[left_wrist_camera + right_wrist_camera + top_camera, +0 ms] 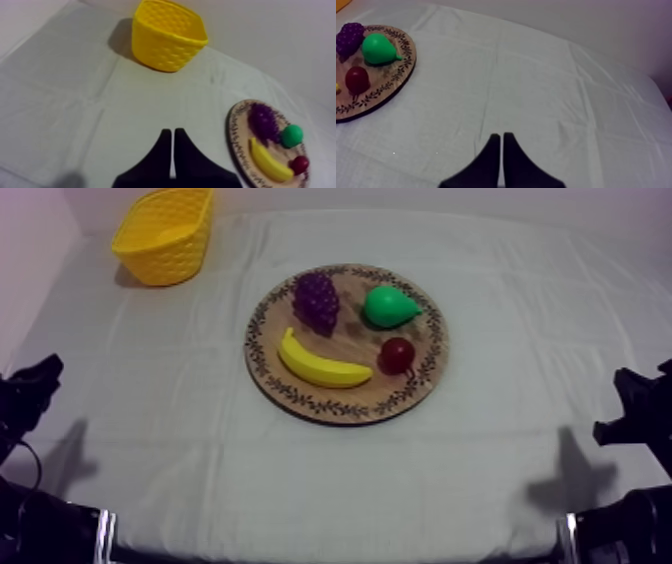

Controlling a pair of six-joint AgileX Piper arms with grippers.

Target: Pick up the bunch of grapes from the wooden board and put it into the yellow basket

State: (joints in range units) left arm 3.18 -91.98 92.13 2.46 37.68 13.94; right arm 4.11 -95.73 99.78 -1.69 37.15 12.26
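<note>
A purple bunch of grapes [316, 300] lies on the far left part of the round wooden board [425, 368], with a banana [320, 364], a green pear [389, 306] and a small red fruit [397, 355] around it. The yellow basket [166, 233] stands at the far left corner. My left gripper [35, 380] is moving well above the table at the left edge, while my right gripper [630, 403] rests low at the right edge, both far from the board. In the left wrist view my fingers [172, 137] lie together as a wedge over bare cloth, grapes [263, 121] and basket [167, 35] ahead. The right gripper [501, 140] is likewise shut on nothing.
Wrinkled grey-white cloth [200, 418] covers the table, with open room on all sides of the board. A pale wall runs behind the basket and the table's far edge.
</note>
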